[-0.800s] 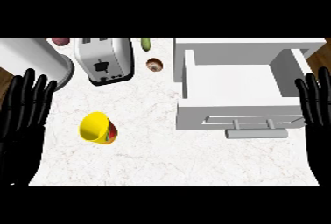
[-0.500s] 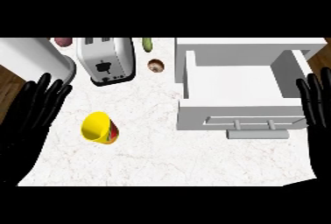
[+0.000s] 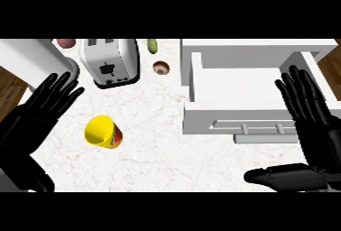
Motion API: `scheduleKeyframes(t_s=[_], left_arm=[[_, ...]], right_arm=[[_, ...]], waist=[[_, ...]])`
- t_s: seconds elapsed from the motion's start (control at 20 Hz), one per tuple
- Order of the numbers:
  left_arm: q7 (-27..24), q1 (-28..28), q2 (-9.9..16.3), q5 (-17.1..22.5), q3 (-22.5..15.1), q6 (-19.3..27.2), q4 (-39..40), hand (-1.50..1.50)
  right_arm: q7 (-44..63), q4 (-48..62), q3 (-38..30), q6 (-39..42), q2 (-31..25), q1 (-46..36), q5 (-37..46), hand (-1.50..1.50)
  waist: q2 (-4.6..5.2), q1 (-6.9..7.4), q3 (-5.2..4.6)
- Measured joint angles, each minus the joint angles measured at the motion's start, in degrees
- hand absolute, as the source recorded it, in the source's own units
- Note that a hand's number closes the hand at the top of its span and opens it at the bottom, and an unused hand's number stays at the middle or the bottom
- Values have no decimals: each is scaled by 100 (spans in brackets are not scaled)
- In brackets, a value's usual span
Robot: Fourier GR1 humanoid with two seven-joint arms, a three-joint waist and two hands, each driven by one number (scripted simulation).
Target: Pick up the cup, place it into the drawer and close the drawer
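From my station I see the yellow cup point(image 3: 101, 131) standing upright on the pale marbled surface point(image 3: 153, 153), left of centre in the frame, its open mouth facing up and a patch of red and green showing on its lower right side. Nothing touches it.

The left robot hand point(image 3: 41, 113) is at the left edge of the frame, spread wide with straight fingers pointing toward the top, its fingertips near the white cylinder point(image 3: 30, 61) in the upper left corner. It holds nothing and sits just beside the cup without contact.

The right robot hand point(image 3: 313, 113) is at the right edge, also flat and wide, fingers pointing up the frame and its thumb point(image 3: 283, 176) stretched leftward along the lower right. It overlaps the right wall of the drawer as I see it and grips nothing.

The white drawer point(image 3: 200, 94) is pulled open in the upper right of the frame, its inside bare, with the handle point(image 3: 263, 129) on its front face toward the bottom.

Along the top stand a silver toaster point(image 3: 110, 61), a small brown round item point(image 3: 161, 67) to its right, a green item point(image 3: 152, 45) above that, and a reddish item point(image 3: 65, 43) at the toaster's left.
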Motion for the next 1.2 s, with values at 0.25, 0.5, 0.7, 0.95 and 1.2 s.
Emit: scheduleKeyframes(t_s=[0.25,0.5,0.7,0.95,1.2], left_arm=[[-355,-435,88,-399,149,-444,1241,-150],[-959,-639,58,-1098,210,-686,2186,-150],[-1798,-824,23,-1853,229,-785,3158,-150],[-2575,-1042,82,-2561,228,-710,4187,-150],[-3472,-1433,184,-3230,171,-427,5514,-150]], right_arm=[[-96,425,-90,56,19,-354,-24,-150],[-189,629,-225,165,-37,-550,-52,-150],[-272,790,-338,201,-69,-693,-64,-150],[-135,752,-431,221,-114,-858,-114,-150],[-182,922,-436,223,-94,-960,-50,-150]], waist=[[-5,2,4],[-11,5,4],[-9,-5,2],[-11,-8,2],[-1,-29,-2]])
